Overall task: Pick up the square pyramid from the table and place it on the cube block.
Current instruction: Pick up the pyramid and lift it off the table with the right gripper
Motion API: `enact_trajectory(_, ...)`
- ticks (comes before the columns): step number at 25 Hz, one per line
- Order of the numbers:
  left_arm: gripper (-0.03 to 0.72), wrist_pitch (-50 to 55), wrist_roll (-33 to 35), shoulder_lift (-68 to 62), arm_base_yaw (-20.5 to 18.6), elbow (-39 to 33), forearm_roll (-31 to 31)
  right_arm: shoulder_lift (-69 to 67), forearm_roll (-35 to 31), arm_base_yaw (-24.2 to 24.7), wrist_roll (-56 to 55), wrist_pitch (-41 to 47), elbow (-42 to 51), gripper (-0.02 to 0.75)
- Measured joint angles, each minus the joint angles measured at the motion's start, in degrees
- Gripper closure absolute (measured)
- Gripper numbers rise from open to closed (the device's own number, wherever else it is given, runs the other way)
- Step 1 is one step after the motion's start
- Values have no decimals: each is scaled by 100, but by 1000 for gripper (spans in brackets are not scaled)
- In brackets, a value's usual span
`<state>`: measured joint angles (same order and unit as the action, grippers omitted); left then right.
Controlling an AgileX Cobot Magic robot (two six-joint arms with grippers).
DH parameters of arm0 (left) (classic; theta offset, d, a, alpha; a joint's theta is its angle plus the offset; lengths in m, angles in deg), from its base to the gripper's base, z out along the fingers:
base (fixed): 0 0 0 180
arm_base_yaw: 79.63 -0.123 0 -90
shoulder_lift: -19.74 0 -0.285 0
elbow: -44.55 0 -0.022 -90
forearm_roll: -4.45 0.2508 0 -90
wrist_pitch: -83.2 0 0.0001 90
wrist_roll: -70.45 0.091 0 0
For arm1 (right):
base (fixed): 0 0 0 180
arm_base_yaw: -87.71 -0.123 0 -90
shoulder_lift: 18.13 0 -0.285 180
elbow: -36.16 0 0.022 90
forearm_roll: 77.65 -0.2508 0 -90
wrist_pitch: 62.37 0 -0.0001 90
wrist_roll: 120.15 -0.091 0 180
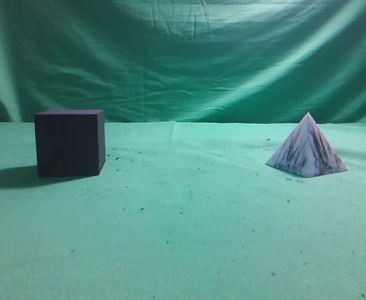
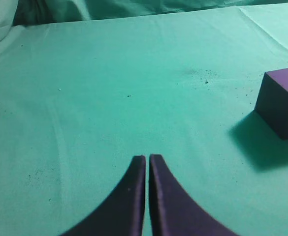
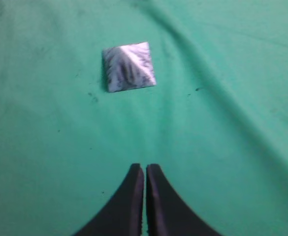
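The white square pyramid with dark marbled streaks stands on the green table at the right. It also shows in the right wrist view, ahead of and a little left of my right gripper, which is shut and empty, well apart from it. The dark purple-black cube block stands at the left. In the left wrist view the cube block is at the right edge, far right of my left gripper, which is shut and empty. Neither gripper shows in the exterior view.
A green cloth backdrop hangs behind the table. The cloth has folds and ridges near the pyramid. Small dark specks are scattered over the cloth.
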<state>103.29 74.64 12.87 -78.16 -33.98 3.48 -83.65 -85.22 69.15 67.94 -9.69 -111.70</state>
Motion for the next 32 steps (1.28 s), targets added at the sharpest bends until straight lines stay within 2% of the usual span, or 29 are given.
enact_trajectory(3, 688, 0, 0, 0, 0, 0, 0, -810, 182, -577, -121, -74, -318, 738)
enact_trajectory(6, 688, 0, 0, 0, 0, 0, 0, -1603, 287, -761, -157, -297, -648, 738)
enact_trajectory(9, 688, 0, 0, 0, 0, 0, 0, -2371, 295, -759, -172, -362, -1013, 576)
enact_trajectory(13, 688, 0, 0, 0, 0, 0, 0, -3108, 169, -763, -171, -384, -1429, 217)
enact_trajectory(15, 688, 0, 0, 0, 0, 0, 0, -3435, 123, -763, -182, -405, -1612, 105)
enact_trajectory(16, 688, 0, 0, 0, 0, 0, 0, -3587, 112, -763, -182, -418, -1694, 83)
enact_trajectory(22, 688, -10, 0, 0, 0, 0, 0, -4356, 206, -763, -182, -572, -1965, 94)
enact_trajectory(23, 688, -10, 0, 0, 0, 0, 0, -4473, 287, -763, -182, -627, -2004, 145)
enact_trajectory(24, 688, -10, 0, 0, 0, 0, 0, -4558, 361, -763, -182, -732, -2017, 162)
enact_trajectory(32, 688, -10, 0, 0, 0, 0, 0, -5015, 700, -763, -194, -1028, -2074, 152)
